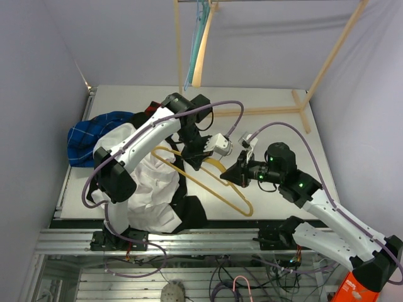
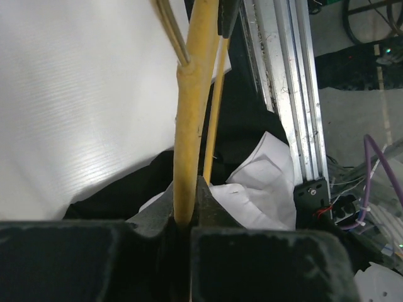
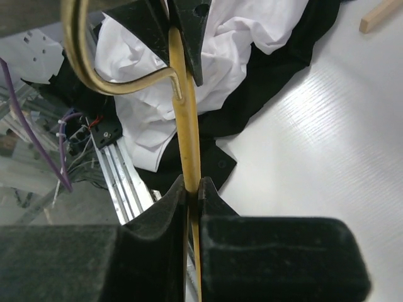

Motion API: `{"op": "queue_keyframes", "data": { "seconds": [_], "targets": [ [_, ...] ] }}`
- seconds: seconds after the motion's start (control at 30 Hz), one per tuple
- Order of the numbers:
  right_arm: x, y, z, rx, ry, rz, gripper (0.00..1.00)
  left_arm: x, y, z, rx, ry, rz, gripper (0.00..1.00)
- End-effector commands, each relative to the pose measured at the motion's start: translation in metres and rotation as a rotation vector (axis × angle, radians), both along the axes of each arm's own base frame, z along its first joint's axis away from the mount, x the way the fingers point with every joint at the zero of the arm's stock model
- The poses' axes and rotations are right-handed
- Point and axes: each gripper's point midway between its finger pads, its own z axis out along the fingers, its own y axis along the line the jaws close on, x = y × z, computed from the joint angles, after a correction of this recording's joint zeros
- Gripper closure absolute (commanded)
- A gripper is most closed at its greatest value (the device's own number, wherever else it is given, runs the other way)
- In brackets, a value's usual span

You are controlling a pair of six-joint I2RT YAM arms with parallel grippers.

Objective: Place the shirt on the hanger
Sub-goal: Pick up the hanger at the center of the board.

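1. Left gripper (image 1: 198, 161) and right gripper (image 1: 229, 177) each clamped the hanger (image 1: 221, 190) over mid table (image 1: 283, 189).
2. Shirt (image 1: 153, 189) lay heaped near-left, partly hidden under left arm (image 1: 141, 141).
3. Hook was hard to make out from above.

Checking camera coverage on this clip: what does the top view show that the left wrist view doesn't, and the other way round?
Only the top view: the left arm and right arm whole, the blue plaid shirt at the left, the wooden frame at the back, and most of the hanger triangle. Only the left wrist view: the left jaws up close, shut on the hanger's yellow bar. Both: the hanger, the white shirt and the black garment.
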Motion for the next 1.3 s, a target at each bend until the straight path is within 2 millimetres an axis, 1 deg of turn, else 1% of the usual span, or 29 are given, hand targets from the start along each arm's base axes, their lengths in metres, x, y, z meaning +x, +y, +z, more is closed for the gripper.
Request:
{"op": "queue_keyframes", "data": {
  "seconds": [0.0, 0.07, 0.1, 0.17, 0.23, 0.3, 0.4, 0.53, 0.63, 0.77, 0.8, 0.87, 0.9, 0.93, 0.97, 1.0, 1.03, 1.07, 1.1, 1.17, 1.27],
  "targets": [
    [-0.005, 0.008, 0.016, 0.077, -0.016, 0.027, 0.92, 0.01, -0.012, 0.017, -0.109, -0.051, 0.0, 0.93],
    [-0.006, 0.006, 0.016, 0.08, -0.027, 0.024, 0.62, 0.011, -0.009, 0.025, -0.145, -0.046, 0.015, 0.93],
    [-0.006, 0.005, 0.016, 0.08, -0.034, 0.022, 0.51, 0.013, -0.007, 0.029, -0.159, -0.046, 0.025, 0.93],
    [-0.009, 0.002, 0.016, 0.082, -0.047, 0.019, 0.42, 0.019, -0.003, 0.033, -0.171, -0.057, 0.042, 0.93],
    [-0.012, 0.0, 0.015, 0.085, -0.051, 0.026, 0.4, 0.023, 0.001, 0.035, -0.177, -0.064, 0.054, 0.93],
    [-0.014, -0.001, 0.013, 0.09, -0.052, 0.028, 0.4, 0.023, 0.003, 0.037, -0.19, -0.062, 0.056, 0.93],
    [-0.015, 0.001, 0.014, 0.101, -0.054, 0.042, 0.43, 0.015, 0.005, 0.041, -0.211, -0.055, 0.044, 0.93],
    [-0.019, 0.008, 0.007, 0.098, -0.016, 0.091, 0.53, 0.012, 0.008, 0.046, -0.219, -0.058, 0.048, 0.93],
    [-0.019, 0.01, 0.0, 0.089, 0.003, 0.098, 0.56, 0.012, 0.01, 0.053, -0.233, -0.076, 0.054, 0.93],
    [-0.016, 0.008, 0.002, 0.092, -0.013, 0.072, 0.57, 0.013, 0.015, 0.06, -0.252, -0.091, 0.068, 0.93],
    [-0.015, 0.007, 0.002, 0.091, -0.017, 0.062, 0.59, 0.014, 0.016, 0.061, -0.254, -0.094, 0.071, 0.93],
    [-0.014, 0.007, 0.001, 0.089, -0.016, 0.058, 0.66, 0.012, 0.018, 0.062, -0.259, -0.092, 0.072, 0.93],
    [-0.013, 0.008, 0.002, 0.091, -0.018, 0.057, 0.71, 0.012, 0.019, 0.062, -0.261, -0.09, 0.074, 0.93],
    [-0.012, 0.008, 0.003, 0.096, -0.023, 0.055, 0.82, 0.012, 0.019, 0.061, -0.259, -0.085, 0.077, 0.93],
    [-0.009, 0.008, 0.004, 0.1, -0.03, 0.039, 0.97, 0.012, 0.019, 0.06, -0.254, -0.081, 0.082, 0.93],
    [-0.006, 0.007, 0.006, 0.103, -0.037, 0.018, 1.0, 0.014, 0.019, 0.058, -0.246, -0.076, 0.092, 0.91],
    [-0.004, 0.006, 0.01, 0.114, -0.047, 0.001, 1.0, 0.017, 0.019, 0.057, -0.238, -0.069, 0.109, 0.68],
    [-0.001, 0.004, 0.014, 0.122, -0.059, -0.024, 1.0, 0.02, 0.02, 0.058, -0.232, -0.064, 0.132, 0.24],
    [0.003, 0.001, 0.016, 0.125, -0.065, -0.052, 1.0, 0.023, 0.02, 0.06, -0.224, -0.065, 0.156, 0.01],
    [0.008, -0.006, 0.018, 0.116, -0.073, -0.108, 1.0, 0.029, 0.02, 0.074, -0.23, -0.1, 0.199, 0.02],
    [0.011, -0.014, 0.008, 0.081, -0.042, -0.17, 1.0, 0.041, 0.021, 0.114, -0.294, -0.217, 0.298, 0.02]
  ]
}}
